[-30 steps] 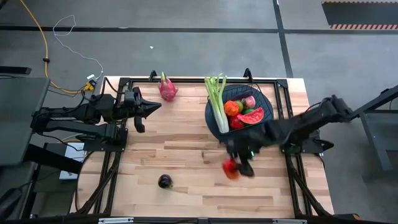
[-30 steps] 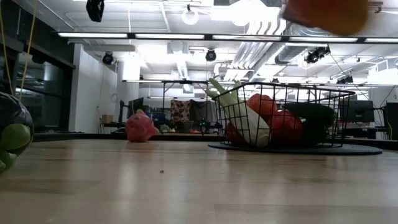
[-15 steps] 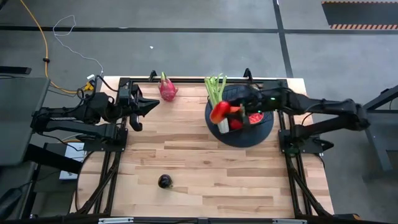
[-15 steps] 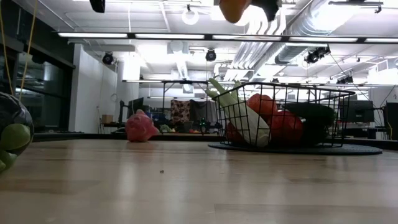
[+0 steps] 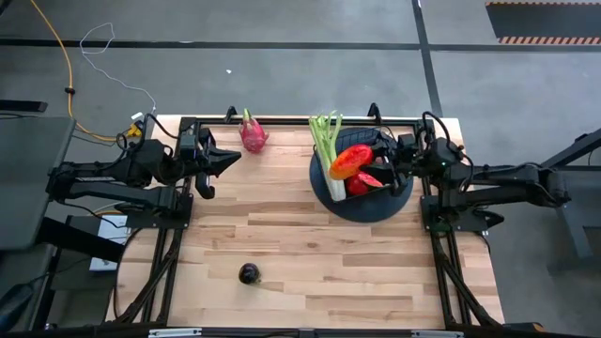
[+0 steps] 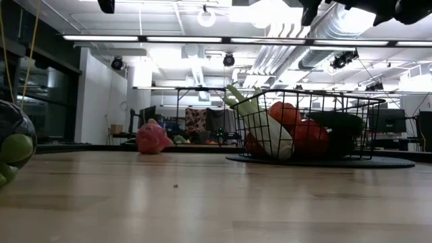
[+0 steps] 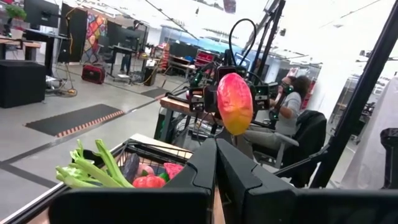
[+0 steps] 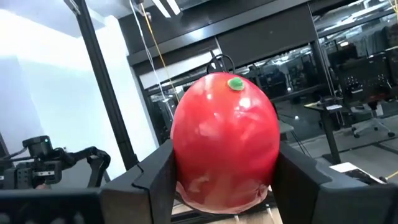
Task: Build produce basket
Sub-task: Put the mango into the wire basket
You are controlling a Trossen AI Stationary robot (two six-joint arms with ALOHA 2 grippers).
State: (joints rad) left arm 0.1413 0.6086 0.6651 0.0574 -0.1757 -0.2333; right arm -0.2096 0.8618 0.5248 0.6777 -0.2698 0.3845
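The black wire basket [image 5: 394, 178] sits on a dark round mat and holds the celery [image 5: 326, 150], a watermelon slice and red and green fruits [image 6: 297, 135]. My right gripper [image 5: 374, 158] reaches in from the table's right and is shut on the red-orange mango [image 5: 351, 161], above the basket. The pink dragon fruit [image 5: 252, 132] lies at the far edge. A dark round fruit [image 5: 249, 273] lies near the near edge. My left gripper [image 5: 228, 160] waits shut at the table's left, above the wood. My right gripper pinches the mango [image 8: 225, 143] between its two fingers [image 8: 155, 180], one on each side of its wide middle. The fingers come at it about level from the table's right. The mango is lifted clear, high above the basket [image 7: 235, 102], with its green stem spot [image 8: 235, 83] at the end facing the wrist.
The dark round mat [image 5: 362, 208] under the basket reaches past the basket's sides. Bare wood lies between the dragon fruit and the dark fruit [image 6: 12, 143]. Black frame posts stand at the table's far corners [image 5: 188, 124].
My right gripper carried the mango from low over the table's near middle up and toward the far edge, over the basket's left part, then a little toward the right. The mango rose out of the top of the low view. The left arm stayed almost still.
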